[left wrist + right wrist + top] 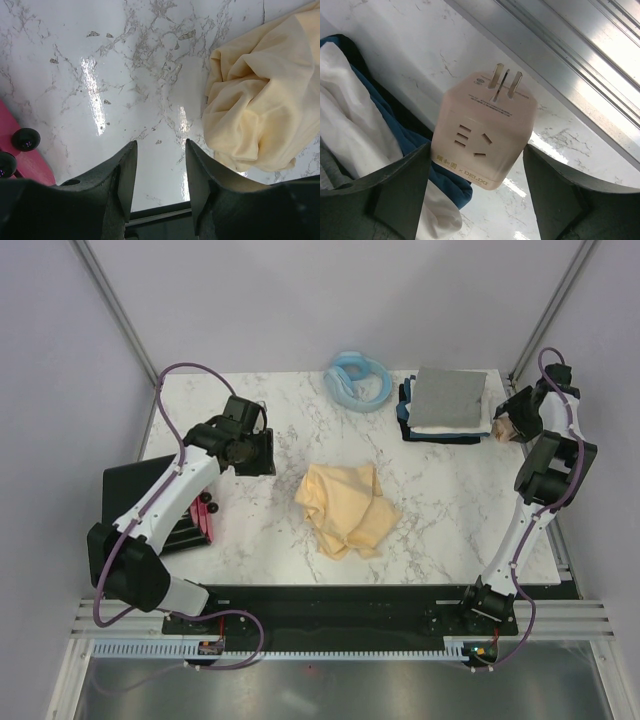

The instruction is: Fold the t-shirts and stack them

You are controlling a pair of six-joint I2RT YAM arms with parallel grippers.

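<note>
Yellow shirt (345,510) soft, light, crumpled; pinch at edge fold; left gripper (160,145) half open, empty; right gripper (475,150) wide, holds plug block (485,125).

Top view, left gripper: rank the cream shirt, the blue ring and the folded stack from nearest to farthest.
From the left gripper:
1. Cream shirt: crumpled mid-table, to the gripper's right and nearer the arm bases.
2. Blue ring: by the far edge, further right.
3. Folded stack: far right part of the table, beside the right arm.
</note>
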